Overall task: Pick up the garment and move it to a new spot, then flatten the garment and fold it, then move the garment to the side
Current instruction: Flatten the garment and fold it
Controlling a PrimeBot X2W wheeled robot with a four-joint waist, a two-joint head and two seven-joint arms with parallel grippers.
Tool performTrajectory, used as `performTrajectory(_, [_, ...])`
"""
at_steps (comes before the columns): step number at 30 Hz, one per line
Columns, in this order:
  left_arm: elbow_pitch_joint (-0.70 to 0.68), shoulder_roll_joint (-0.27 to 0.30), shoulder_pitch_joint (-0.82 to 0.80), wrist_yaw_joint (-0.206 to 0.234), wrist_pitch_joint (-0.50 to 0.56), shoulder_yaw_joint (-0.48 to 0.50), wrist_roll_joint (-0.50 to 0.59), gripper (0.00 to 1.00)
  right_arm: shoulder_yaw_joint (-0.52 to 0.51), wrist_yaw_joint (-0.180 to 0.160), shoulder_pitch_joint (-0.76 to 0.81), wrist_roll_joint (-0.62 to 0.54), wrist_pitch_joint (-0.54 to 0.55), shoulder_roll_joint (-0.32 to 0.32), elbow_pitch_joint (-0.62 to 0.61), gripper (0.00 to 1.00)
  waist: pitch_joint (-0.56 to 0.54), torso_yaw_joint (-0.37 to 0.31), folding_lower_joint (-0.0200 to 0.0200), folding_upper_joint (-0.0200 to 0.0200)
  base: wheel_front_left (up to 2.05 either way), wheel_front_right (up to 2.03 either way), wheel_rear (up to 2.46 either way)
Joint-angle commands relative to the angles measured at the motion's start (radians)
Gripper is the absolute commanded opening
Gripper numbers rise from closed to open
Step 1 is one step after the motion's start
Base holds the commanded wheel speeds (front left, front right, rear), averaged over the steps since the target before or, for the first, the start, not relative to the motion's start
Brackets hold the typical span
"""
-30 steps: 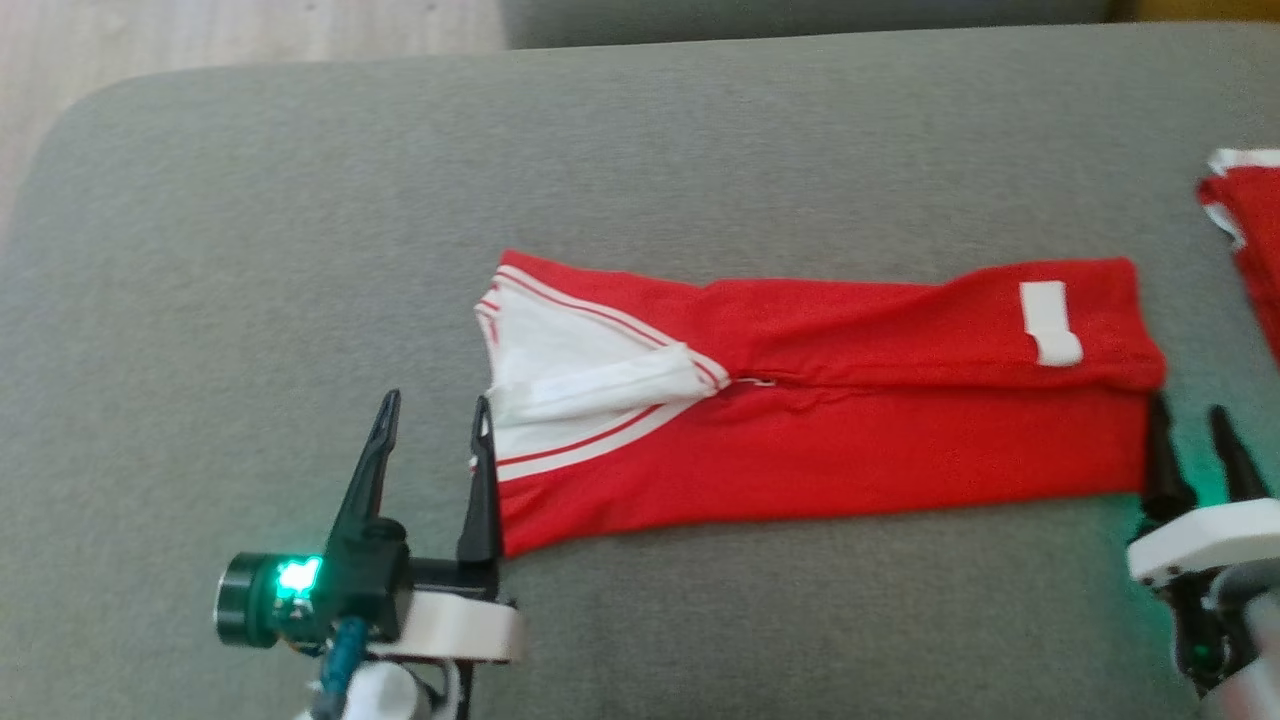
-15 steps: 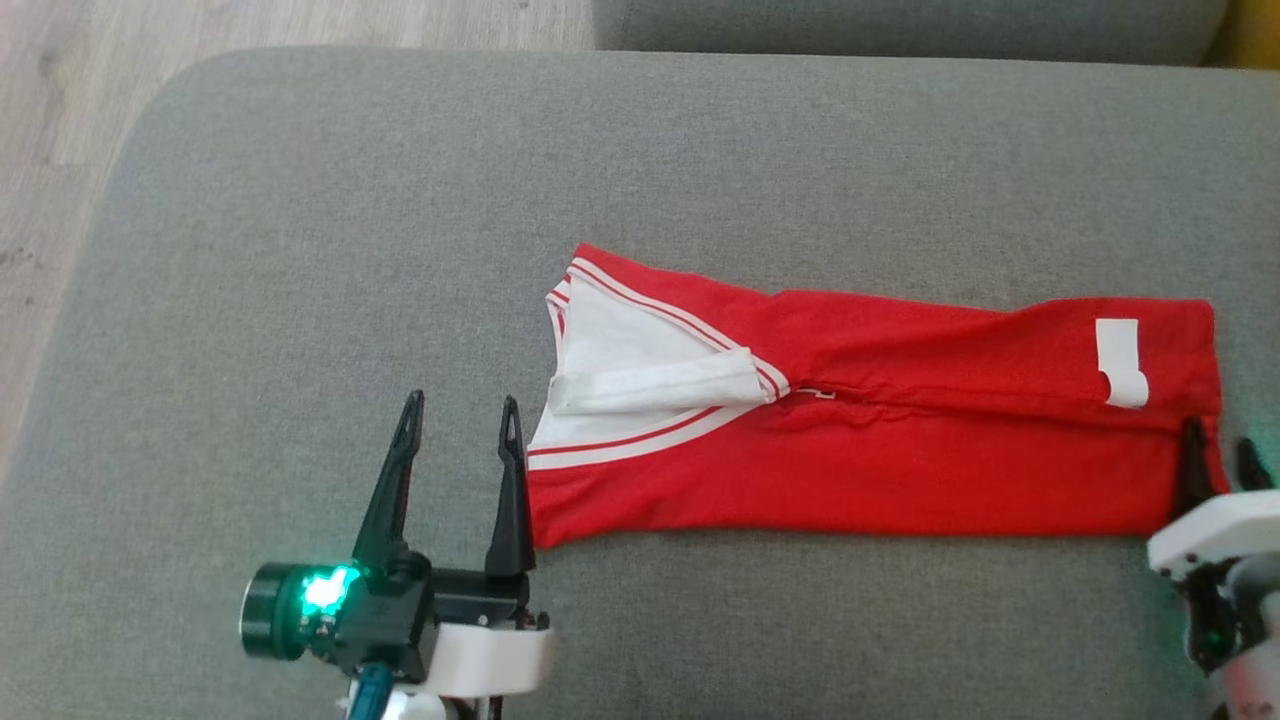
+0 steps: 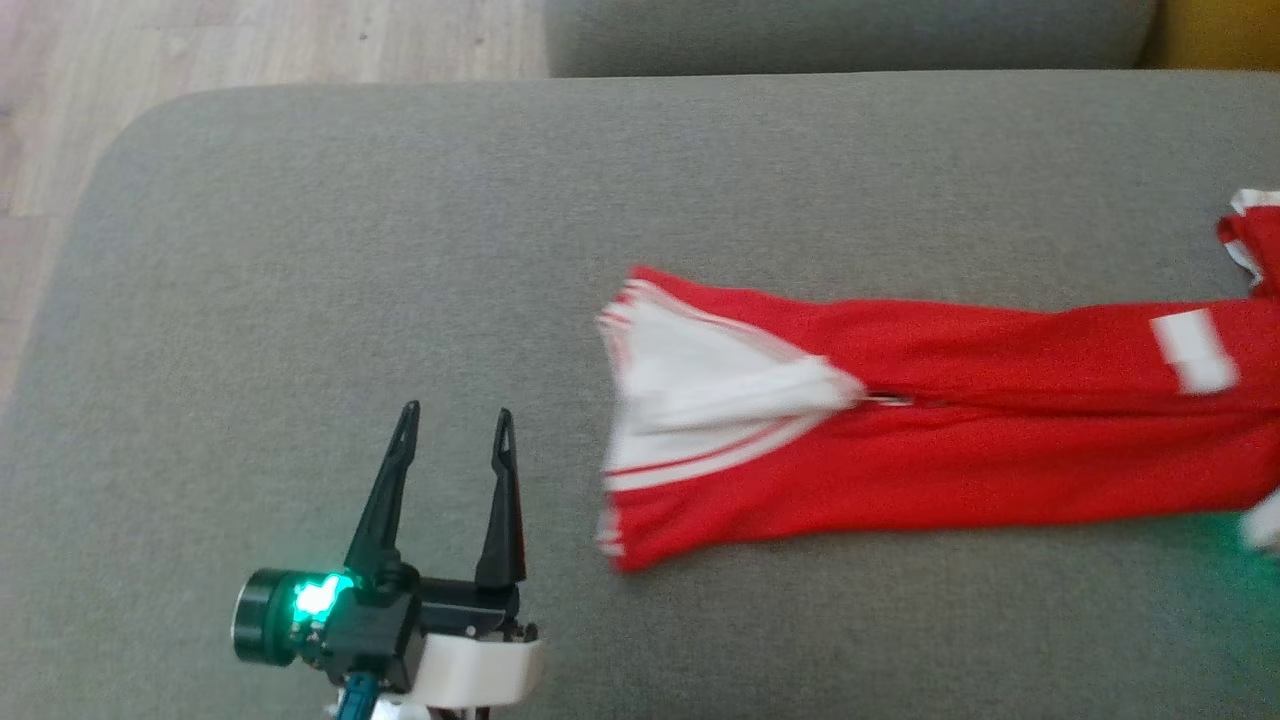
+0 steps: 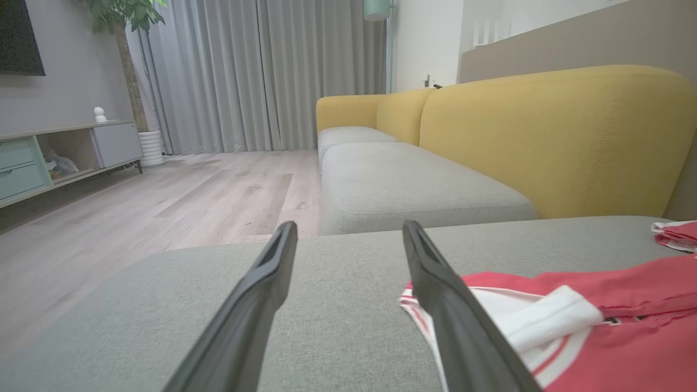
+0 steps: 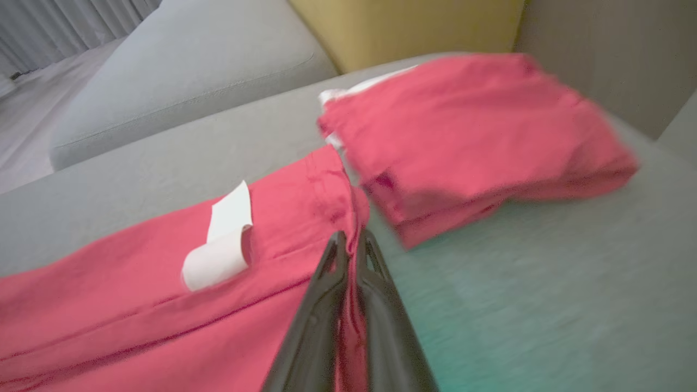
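Observation:
The garment (image 3: 950, 450) is red with white trim and a white lining, folded into a long strip lying across the grey cushion (image 3: 400, 250). It is blurred in the head view. My left gripper (image 3: 456, 410) stands open just left of the collar end, a gap apart from it. In the left wrist view the garment (image 4: 626, 326) lies to the right of the open left gripper (image 4: 349, 226). In the right wrist view my right gripper (image 5: 353, 235) is shut on the edge of the garment (image 5: 136, 288) at its far end, near a curled white label (image 5: 220, 245).
A second folded red garment (image 5: 474, 136) lies close beyond the held end, at the head view's right edge (image 3: 1255, 235). The cushion's rounded left edge drops to a wooden floor (image 3: 250, 40). Another grey seat (image 4: 408, 185) and a yellow sofa back (image 4: 544, 136) stand behind.
My right gripper has shut on the garment's end. The garment has slid right, away from my left gripper's finger, which it lay against before. The head camera has also shifted.

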Motion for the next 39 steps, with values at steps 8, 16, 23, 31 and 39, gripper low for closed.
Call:
performTrajectory(8, [-0.009,-0.007,0.000,-0.066,-0.008,0.066,0.029,1.00,0.013,0.007,-0.052,0.082,0.190,-0.146,-0.348,0.00,0.000,-0.047,0.0000,0.0000,0.00,0.00,0.00])
performTrajectory(16, [0.033,-0.019,-0.007,-0.147,-0.008,0.064,0.033,1.00,0.166,0.007,-0.005,0.208,0.410,0.053,-0.804,0.00,-0.021,-0.044,0.0000,0.0000,0.00,0.00,0.00])
performTrajectory(23, [0.053,-0.049,-0.017,-0.185,-0.008,0.068,0.039,1.00,0.341,0.007,-0.006,0.150,0.462,0.243,-0.852,0.00,-0.010,-0.002,0.0000,0.0000,0.00,0.00,0.00])
performTrajectory(31, [0.072,-0.080,-0.027,-0.216,-0.008,0.088,0.046,1.00,0.479,0.007,0.030,0.076,0.446,0.313,-0.687,0.00,0.020,0.059,0.0000,0.0000,0.00,0.00,0.00])
performTrajectory(39, [0.075,-0.100,-0.018,-0.230,-0.008,0.128,0.060,1.00,0.488,0.007,0.072,0.110,0.304,0.328,-0.678,1.00,0.000,0.065,0.0000,0.0000,0.00,0.00,0.00])
